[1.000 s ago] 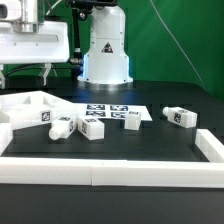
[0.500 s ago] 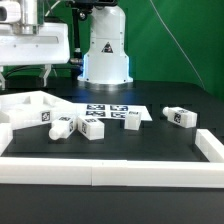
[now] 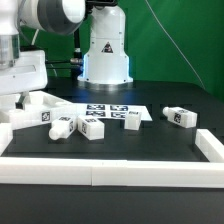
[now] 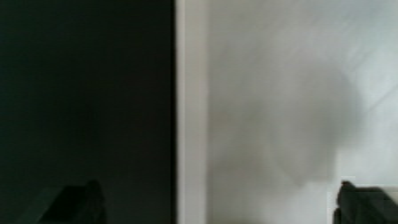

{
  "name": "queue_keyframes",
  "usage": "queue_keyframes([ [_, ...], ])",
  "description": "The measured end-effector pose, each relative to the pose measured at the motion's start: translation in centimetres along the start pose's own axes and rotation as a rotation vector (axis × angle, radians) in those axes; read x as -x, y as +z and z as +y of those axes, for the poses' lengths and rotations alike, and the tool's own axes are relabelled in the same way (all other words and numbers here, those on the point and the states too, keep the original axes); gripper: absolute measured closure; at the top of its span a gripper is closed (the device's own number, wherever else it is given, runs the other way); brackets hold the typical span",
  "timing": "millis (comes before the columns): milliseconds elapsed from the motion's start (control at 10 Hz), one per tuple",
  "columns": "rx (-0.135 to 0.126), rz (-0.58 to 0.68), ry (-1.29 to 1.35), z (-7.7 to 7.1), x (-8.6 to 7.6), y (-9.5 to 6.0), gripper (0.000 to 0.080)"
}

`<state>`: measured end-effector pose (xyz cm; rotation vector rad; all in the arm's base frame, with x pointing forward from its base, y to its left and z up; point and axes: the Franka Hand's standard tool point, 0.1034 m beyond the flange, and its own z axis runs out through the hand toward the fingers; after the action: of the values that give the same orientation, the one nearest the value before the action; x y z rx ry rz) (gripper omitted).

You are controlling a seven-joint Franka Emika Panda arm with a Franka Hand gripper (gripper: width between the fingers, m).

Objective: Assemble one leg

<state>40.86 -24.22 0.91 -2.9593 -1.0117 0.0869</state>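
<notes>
Legs [image 3: 93,129] lie loose on the black tabletop [image 3: 150,140], three by the marker board [image 3: 110,108] and one further to the exterior view's right. At that view's left sits the white panel [image 3: 30,108]. The hand [image 4: 217,205] hangs over the panel's edge, fingers [image 4: 71,203] spread wide.

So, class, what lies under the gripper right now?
The white panel beside dark table, seen between the open gripper's fingertips, with nothing held. In the exterior view the arm hides part of the panel.
</notes>
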Motion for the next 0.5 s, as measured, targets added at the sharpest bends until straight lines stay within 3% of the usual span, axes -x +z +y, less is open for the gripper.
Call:
queue_keyframes([
  [100,-0.002,-0.001,-0.002,-0.1,0.01,0.06,0.015],
  [200,-0.002,-0.001,0.0,-0.08,0.06,0.07,0.0274],
  [300,-0.002,-0.001,0.0,-0.08,0.07,0.07,0.0274],
  [500,-0.002,-0.001,0.0,-0.07,0.08,0.07,0.0564],
])
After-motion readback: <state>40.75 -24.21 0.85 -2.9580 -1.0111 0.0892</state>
